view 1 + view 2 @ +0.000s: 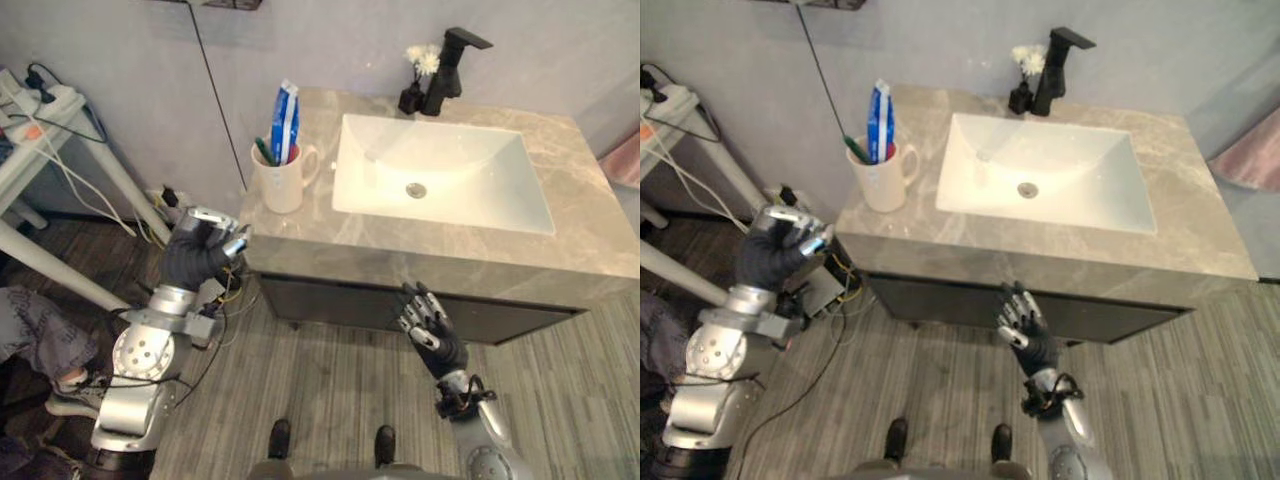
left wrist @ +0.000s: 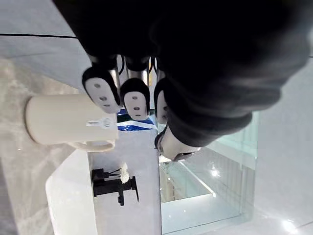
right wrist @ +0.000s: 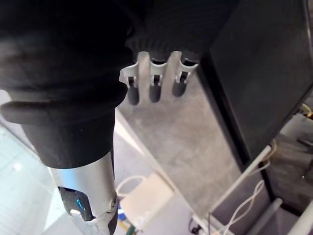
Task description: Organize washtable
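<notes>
A cream mug (image 1: 280, 180) stands on the left end of the marble washtable (image 1: 400, 255). In it are a blue and white toothpaste tube (image 1: 286, 120) and a green toothbrush (image 1: 264, 152). To its right lies the white sink (image 1: 440, 175), with a black faucet (image 1: 445, 65) and a small black vase of white flowers (image 1: 415, 80) behind it. My left hand (image 1: 200, 255) hovers off the counter's front left corner, its fingers (image 2: 102, 90) curled and holding nothing; the mug (image 2: 68, 120) shows just past them. Below the front edge, my right hand (image 1: 432, 330) is raised with straight fingers (image 3: 154, 78), holding nothing.
A dark cabinet front (image 1: 350, 305) runs under the counter. At the left stands a white table (image 1: 40, 120) with cables and a power strip. A person's leg and shoe (image 1: 40, 340) are at the lower left. A pink cloth (image 1: 625, 160) hangs at the right edge.
</notes>
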